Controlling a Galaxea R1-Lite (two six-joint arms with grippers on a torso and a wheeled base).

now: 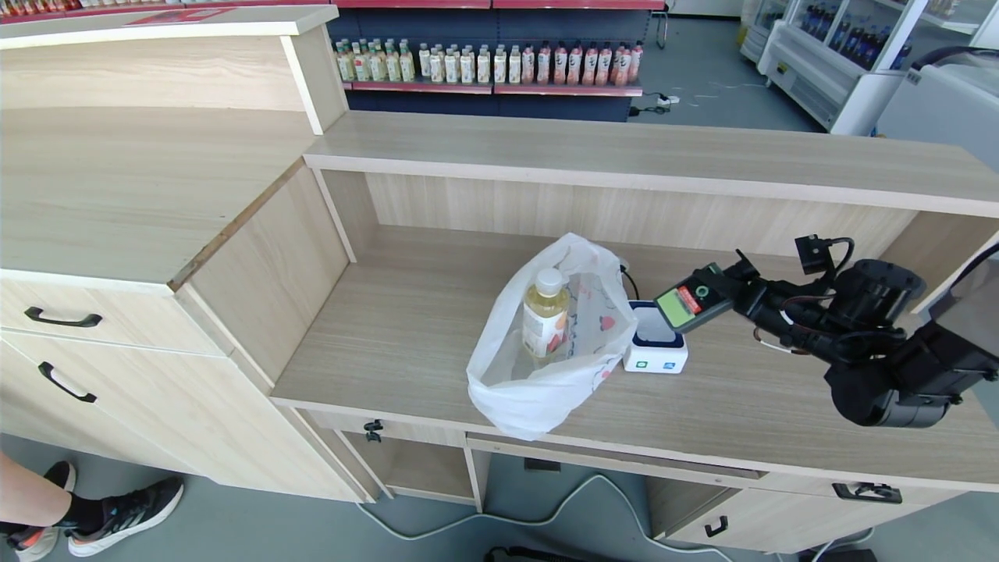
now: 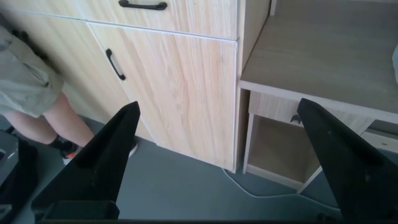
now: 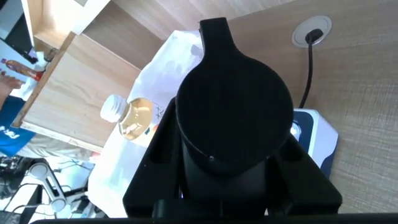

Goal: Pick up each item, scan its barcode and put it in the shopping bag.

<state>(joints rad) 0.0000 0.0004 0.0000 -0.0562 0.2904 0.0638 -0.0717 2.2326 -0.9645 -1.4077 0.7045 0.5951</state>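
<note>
The shopping bag (image 1: 538,398), thin white plastic, sits in the middle of the head view on the lower counter (image 1: 780,406), with its mouth open toward the upper right of the frame. A bottle (image 1: 545,316) of pale yellow drink with a white cap stands upright inside it, its neck rising above the crumpled rim. Just to the right of the bag, touching or nearly touching the plastic, is a small white box (image 1: 655,347) with a dark blue recess on top.

The right arm comes in from the right edge of the frame. The right gripper (image 1: 737,285) holds a handheld scanner (image 1: 691,300) in the air, just above and to the right of the white box. The scanner's greenish face with a red patch is tilted toward the camera. The fingers are mostly hidden behind the scanner's body, but they appear clamped on it. From the right wrist camera, the scanner's black back (image 3: 233,106) covers the centre. The bottle (image 3: 127,115) and bag (image 3: 168,68) show beyond it, and a corner of the white box (image 3: 314,134) shows beside it. A black cable runs into a round port (image 3: 314,31) in the counter.

The left gripper (image 2: 217,109) is held high beside the cabinet doors (image 2: 180,93), over the grey floor. Its two black fingers (image 2: 118,130) are spread wide with nothing between them.

Rows of bottles (image 1: 499,66) line a shelf along the top of the head view.
</note>
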